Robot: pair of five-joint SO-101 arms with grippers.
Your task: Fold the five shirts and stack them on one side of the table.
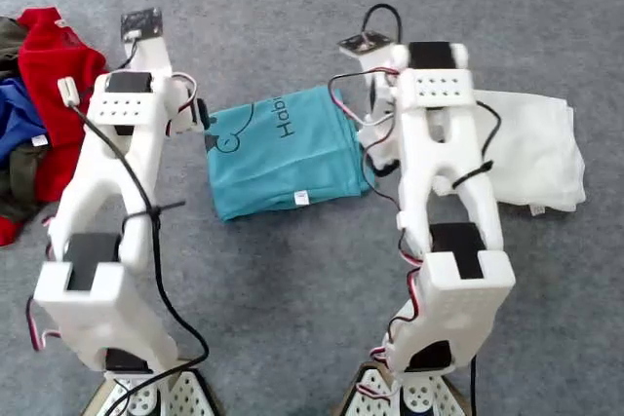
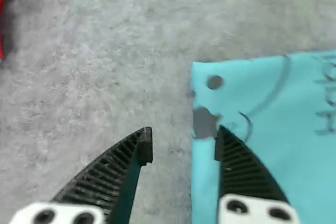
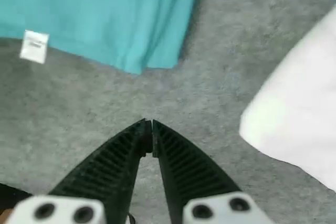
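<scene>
- The folded teal cloth shirt (image 1: pixel 283 153) lies mid-table between our arms, with a folded white shirt (image 1: pixel 531 158) near it on the right.
- Our left gripper (image 2: pixel 184 142) straddles its corner, fingers apart; we should pinch every layer.
- Our right gripper (image 3: pixel 147 129), pressed together over the grey felt table (image 1: pixel 292 289), must part first.

The grey felt table (image 1: pixel 292 319) is bare at the lower middle and along the top. A folded teal cloth shirt (image 1: pixel 283 153) blocks the centre, a folded white cloth shirt (image 1: pixel 536 148) the right, and a red-and-blue clothes pile (image 1: pixel 39 114) the left.
</scene>
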